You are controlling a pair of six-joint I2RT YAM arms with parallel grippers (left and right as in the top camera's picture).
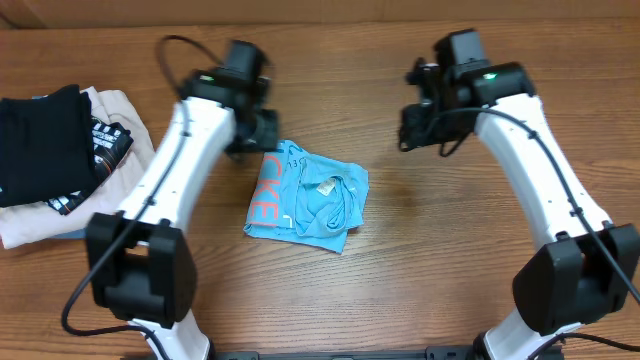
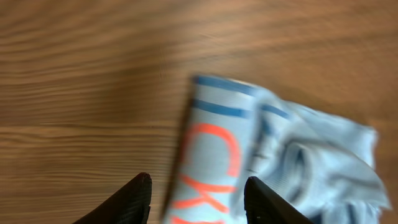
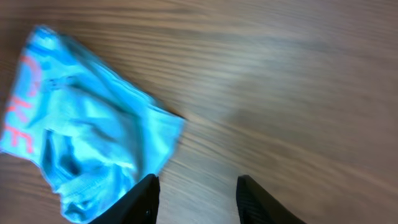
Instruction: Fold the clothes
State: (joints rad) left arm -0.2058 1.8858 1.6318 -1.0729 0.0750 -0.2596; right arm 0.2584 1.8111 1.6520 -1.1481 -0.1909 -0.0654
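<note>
The sky-blue T-shirt (image 1: 308,199) lies folded in a small bundle at the table's middle, coral-red letters along its left side. It also shows in the left wrist view (image 2: 273,149) and the right wrist view (image 3: 87,137). My left gripper (image 1: 262,128) is open and empty, high above the shirt's far left corner; in its wrist view the fingers (image 2: 196,199) straddle the lettered edge without touching. My right gripper (image 1: 418,125) is open and empty over bare wood, well right of the shirt (image 3: 196,199).
A black folded garment (image 1: 45,140) lies on a beige folded garment (image 1: 40,225) at the table's left edge. Bare wooden table (image 1: 450,230) surrounds the shirt.
</note>
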